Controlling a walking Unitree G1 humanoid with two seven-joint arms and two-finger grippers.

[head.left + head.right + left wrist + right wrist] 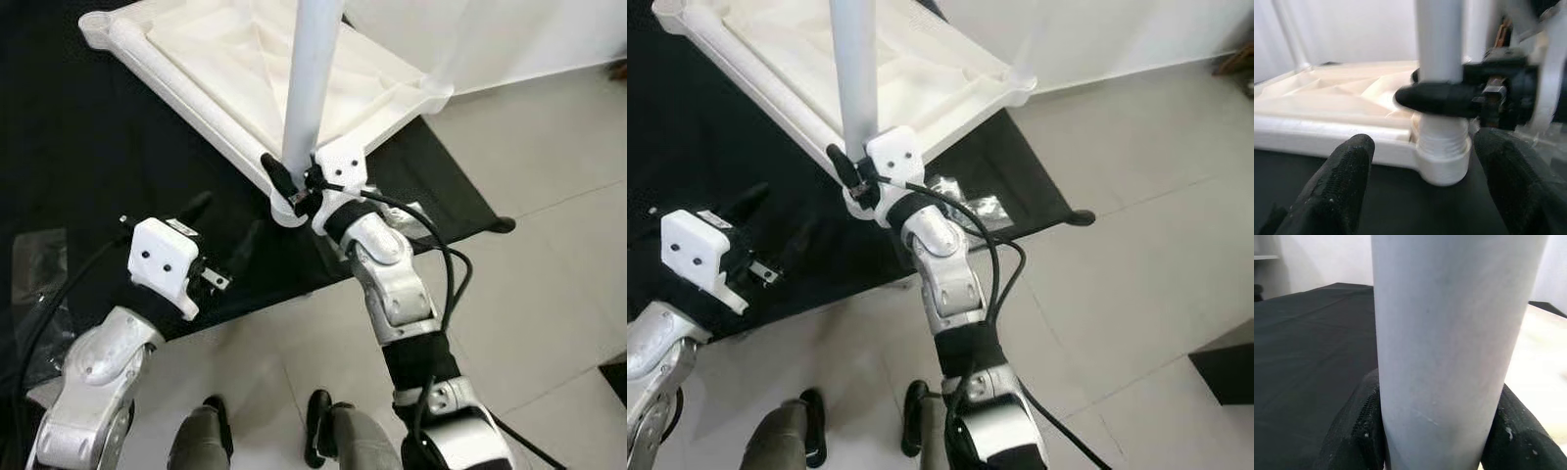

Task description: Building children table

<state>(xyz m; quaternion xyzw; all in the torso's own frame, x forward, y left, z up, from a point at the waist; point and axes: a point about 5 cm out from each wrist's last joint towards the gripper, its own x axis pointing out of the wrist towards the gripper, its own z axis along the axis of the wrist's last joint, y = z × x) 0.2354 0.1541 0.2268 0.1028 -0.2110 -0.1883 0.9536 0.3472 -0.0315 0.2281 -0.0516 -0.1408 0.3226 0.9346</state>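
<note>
Tabletop (235,59), upside down on black cloth (88,147), fills twelve o'clock. White leg (312,88) stands in its near corner socket (1442,159), clenched by right tool (299,181). Left tool (1425,161) waits released at eight o'clock. Leg-fitting step; next likely twisting it home.

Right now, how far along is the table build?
Done: the tabletop lies upside down on the black mat, with a leg standing in its corner socket. In hand: the right gripper is clamped on that leg; the left gripper waits open beside it. At least two other legs visibly fitted.
</note>
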